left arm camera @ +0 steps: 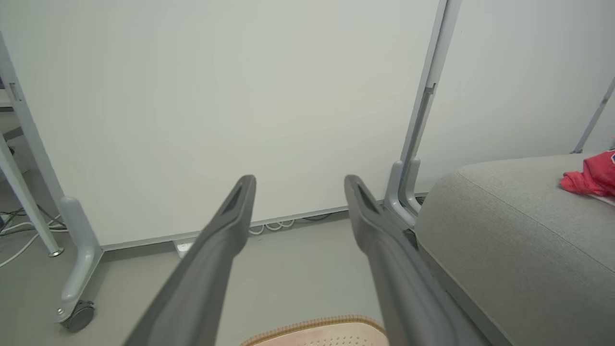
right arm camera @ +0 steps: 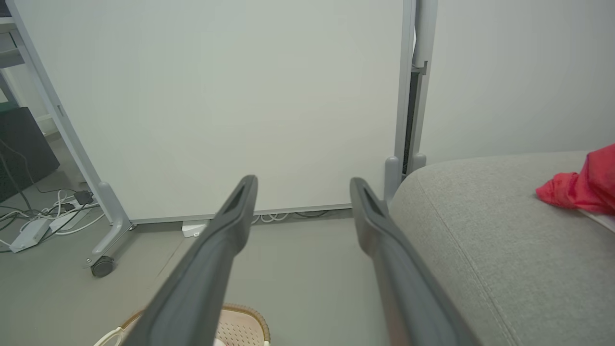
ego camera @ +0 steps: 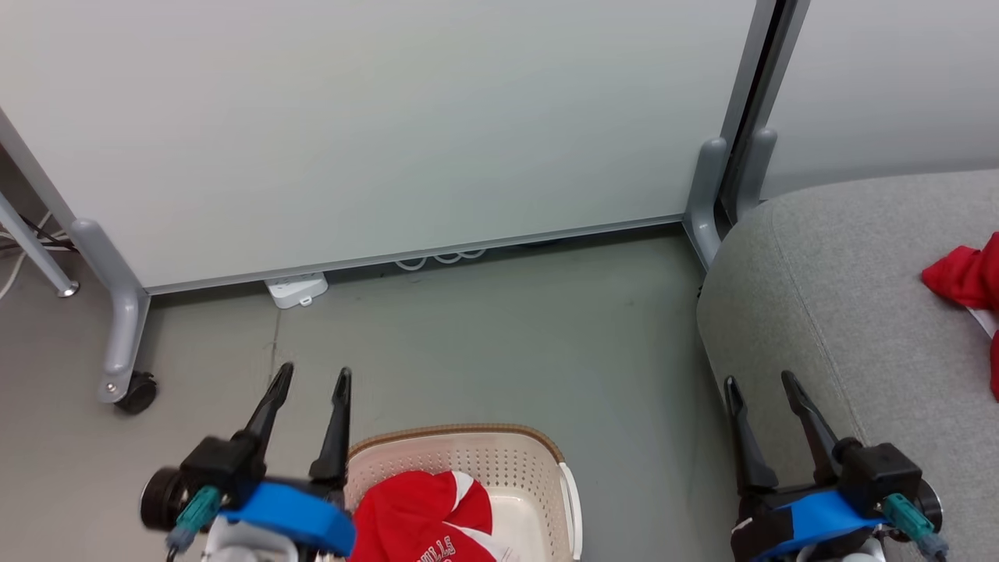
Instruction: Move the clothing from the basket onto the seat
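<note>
A red garment (ego camera: 425,519) with white trim lies in the cream basket (ego camera: 538,460) at the bottom of the head view. A second piece of red clothing (ego camera: 968,277) rests on the grey seat (ego camera: 843,312) at the right; it shows again in the left wrist view (left arm camera: 591,178) and the right wrist view (right arm camera: 579,187). My left gripper (ego camera: 312,378) hangs open just left of the basket, nothing between its fingers. My right gripper (ego camera: 761,382) stands open beside the seat's front left corner, empty too.
A white partition panel (ego camera: 390,133) on grey legs with a castor (ego camera: 136,390) stands behind the grey floor. A white power strip (ego camera: 296,290) and cables lie under its lower edge. More cables and adapters (right arm camera: 43,221) lie on the floor at the far left.
</note>
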{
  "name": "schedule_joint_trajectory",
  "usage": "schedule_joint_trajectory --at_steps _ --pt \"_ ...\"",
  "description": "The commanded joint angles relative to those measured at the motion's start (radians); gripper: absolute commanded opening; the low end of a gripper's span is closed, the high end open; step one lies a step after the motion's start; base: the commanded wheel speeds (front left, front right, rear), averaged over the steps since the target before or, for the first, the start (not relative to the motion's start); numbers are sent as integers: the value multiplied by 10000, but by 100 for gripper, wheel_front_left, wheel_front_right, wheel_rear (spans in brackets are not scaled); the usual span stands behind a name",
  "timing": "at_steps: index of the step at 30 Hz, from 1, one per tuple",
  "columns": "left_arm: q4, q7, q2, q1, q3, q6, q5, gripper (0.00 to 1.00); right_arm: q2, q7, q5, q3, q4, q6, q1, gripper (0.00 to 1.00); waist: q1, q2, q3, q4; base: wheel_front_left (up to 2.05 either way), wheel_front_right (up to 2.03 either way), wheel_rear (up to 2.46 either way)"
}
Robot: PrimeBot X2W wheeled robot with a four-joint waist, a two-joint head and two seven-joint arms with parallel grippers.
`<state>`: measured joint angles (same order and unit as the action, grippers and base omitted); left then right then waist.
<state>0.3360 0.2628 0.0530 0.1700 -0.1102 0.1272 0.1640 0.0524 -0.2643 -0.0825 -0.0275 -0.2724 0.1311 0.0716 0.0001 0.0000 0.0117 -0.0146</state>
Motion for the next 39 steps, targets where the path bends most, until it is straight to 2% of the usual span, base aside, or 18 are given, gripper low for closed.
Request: schedule_joint_trajectory --at_steps 1,9,23,39 --pt "169 30 158 432 -212 39 -55 100 -30 -2 36 40 91 -7 222 100 -1 0 160 -75 0 0 0" --pt "1847 30 891 2757 -2208 39 452 100 -28 -2 65 320 562 -7 1336 100 -1 0 1790 -483 0 0 0" --pt "4573 28 2047 5544 -5772 29 1195 100 -30 -1 -24 231 1174 -7 3525 100 -1 0 4735 -1215 0 0 0" --pt "6669 21 2687 7695 -9529 28 2081 100 -29 -1 -168 -84 1662 -7 5157 100 -1 0 7294 -1762 0 0 0"
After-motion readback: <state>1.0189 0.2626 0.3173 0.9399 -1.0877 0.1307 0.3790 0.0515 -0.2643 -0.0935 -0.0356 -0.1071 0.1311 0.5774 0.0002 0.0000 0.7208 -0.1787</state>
